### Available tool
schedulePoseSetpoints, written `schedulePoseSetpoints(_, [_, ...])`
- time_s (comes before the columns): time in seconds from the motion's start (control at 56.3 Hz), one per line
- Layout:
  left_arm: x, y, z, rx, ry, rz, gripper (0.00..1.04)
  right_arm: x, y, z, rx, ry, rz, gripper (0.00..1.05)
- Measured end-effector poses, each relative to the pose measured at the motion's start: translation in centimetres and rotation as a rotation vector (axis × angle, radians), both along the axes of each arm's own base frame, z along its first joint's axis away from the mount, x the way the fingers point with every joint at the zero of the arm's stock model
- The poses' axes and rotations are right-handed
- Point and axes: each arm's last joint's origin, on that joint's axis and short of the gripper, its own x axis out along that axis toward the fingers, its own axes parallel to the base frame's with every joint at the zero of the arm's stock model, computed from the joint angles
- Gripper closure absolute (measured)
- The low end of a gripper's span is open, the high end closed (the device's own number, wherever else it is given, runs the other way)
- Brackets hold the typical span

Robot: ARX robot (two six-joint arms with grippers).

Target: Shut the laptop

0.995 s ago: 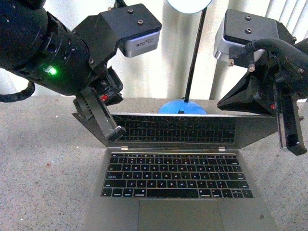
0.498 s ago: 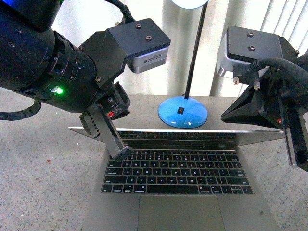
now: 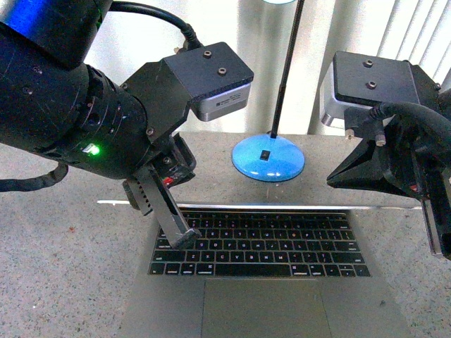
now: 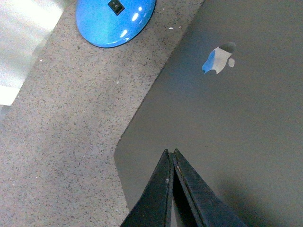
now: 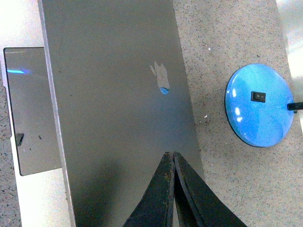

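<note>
The thin grey-silver metal laptop sits on the speckled grey stone table directly ahead of my rig, with the round glossy blue lamp base just behind it. Its lid has dropped sharply in the last second. A second ago the black screen stood at a steep slant and mirrored the keys. Now, from the front, the lid shows as little more than a thin bright edge hanging over the back rows of the keyboard. Both arms have come forward and down with it. The left fingers are pressed together to a single point and hold nothing, and their tips rest on the plain lid not far from the shiny apple logo. The right fingers are likewise together and bear on the lid near its other side. I judge the closing well advanced but unfinished, since the black keys and the large trackpad are still exposed, so a further even push downward is needed.
</note>
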Motion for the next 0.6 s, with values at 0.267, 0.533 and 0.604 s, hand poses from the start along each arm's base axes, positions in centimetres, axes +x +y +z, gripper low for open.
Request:
schedulePoseSetpoints(0.267, [-0.4, -0.4, -0.5, -0.005, 0.015, -0.016, 1.01, -0.4, -0.1, -0.6, -0.007, 0.019, 0.004, 1.02])
schedulePoseSetpoints(0.533, [-0.3, -0.5, -1.3, -0.004, 0.03, -0.022, 1.01, -0.8, -0.2, -1.2, -0.012, 0.032, 0.008, 1.02])
schedulePoseSetpoints(0.604, [-0.2, -0.5, -1.4, -0.003, 0.034, -0.022, 1.01, -0.9, -0.2, -1.4, -0.015, 0.035, 0.01, 1.02])
